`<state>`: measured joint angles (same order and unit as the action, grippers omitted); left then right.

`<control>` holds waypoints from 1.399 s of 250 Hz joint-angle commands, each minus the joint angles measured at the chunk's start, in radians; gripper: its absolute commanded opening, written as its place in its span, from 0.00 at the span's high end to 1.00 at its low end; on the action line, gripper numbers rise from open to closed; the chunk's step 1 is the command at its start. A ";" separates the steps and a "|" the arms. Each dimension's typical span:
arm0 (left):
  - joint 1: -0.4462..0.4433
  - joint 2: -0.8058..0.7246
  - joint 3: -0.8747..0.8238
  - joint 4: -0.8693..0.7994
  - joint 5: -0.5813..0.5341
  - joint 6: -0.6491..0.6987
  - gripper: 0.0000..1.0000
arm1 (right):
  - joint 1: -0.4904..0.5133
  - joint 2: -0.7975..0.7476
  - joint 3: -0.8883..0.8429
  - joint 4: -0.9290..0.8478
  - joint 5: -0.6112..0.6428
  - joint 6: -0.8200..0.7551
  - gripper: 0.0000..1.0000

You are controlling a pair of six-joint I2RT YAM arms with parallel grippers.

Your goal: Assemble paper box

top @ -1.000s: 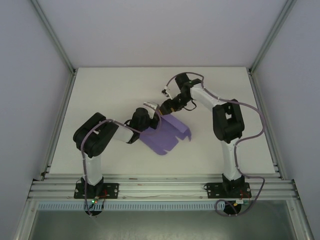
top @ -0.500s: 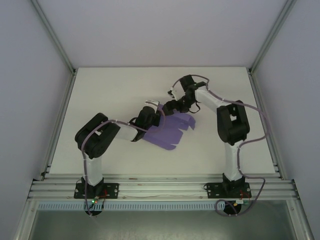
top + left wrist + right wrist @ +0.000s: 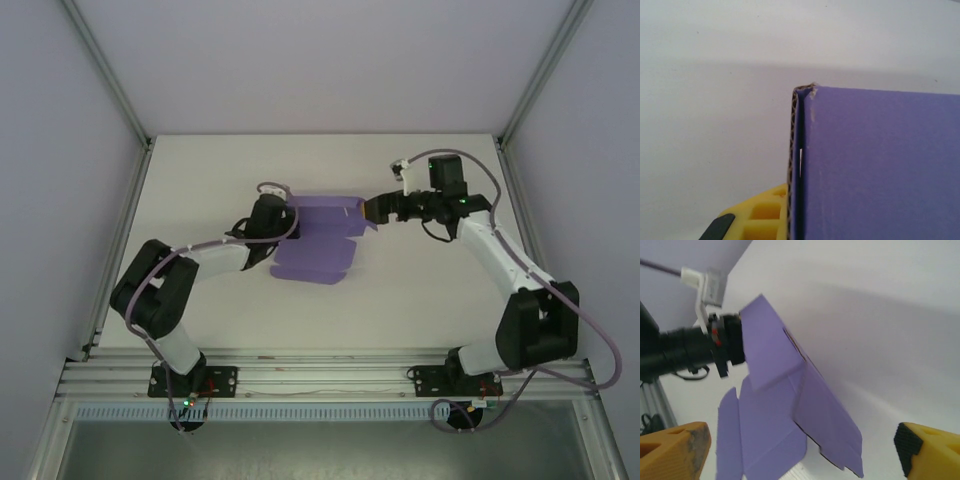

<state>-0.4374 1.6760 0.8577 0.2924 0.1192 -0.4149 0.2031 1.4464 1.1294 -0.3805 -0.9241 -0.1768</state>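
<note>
Pinching the thin purple paper box (image 3: 315, 250) at 9 o'clock, the left claw (image 3: 289, 218) may bend it; the right claw (image 3: 369, 210) is spread wide.

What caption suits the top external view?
Left end effector grips the partly folded paper box at its left edge; right end effector faces its right edge.

Count, top view.
- Purple die-cut card sheet with flaps (image 3: 318, 250): one, centre of frame.
- White-and-black robot arms: two. Left arm (image 3: 200, 262) at lower left, right arm (image 3: 490, 250) at right.
- Two-finger grippers: two. Left gripper (image 3: 290, 215), right gripper (image 3: 368, 210).
- Yellow fingertips, right wrist view: two, at lower left (image 3: 672, 450) and lower right (image 3: 930, 450).
- White tabletop (image 3: 220, 170): one.
</note>
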 commanded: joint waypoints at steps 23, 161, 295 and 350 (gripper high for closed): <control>0.014 -0.017 0.088 -0.168 0.147 -0.090 1.00 | 0.014 0.094 0.048 0.026 -0.100 -0.039 0.19; 0.013 0.087 0.255 -0.447 -0.009 -0.158 1.00 | 0.121 0.137 0.103 0.022 0.161 -0.086 1.00; -0.043 -0.022 0.159 -0.302 -0.079 -0.043 1.00 | 0.140 0.087 0.038 0.156 0.278 0.026 0.62; -0.045 -0.149 0.074 -0.272 -0.172 -0.025 1.00 | 0.133 -0.064 -0.048 0.237 0.336 0.092 0.00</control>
<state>-0.4782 1.5925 0.9562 -0.0429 0.0238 -0.4824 0.3412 1.4860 1.1187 -0.2321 -0.6529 -0.1493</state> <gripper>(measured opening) 0.080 0.962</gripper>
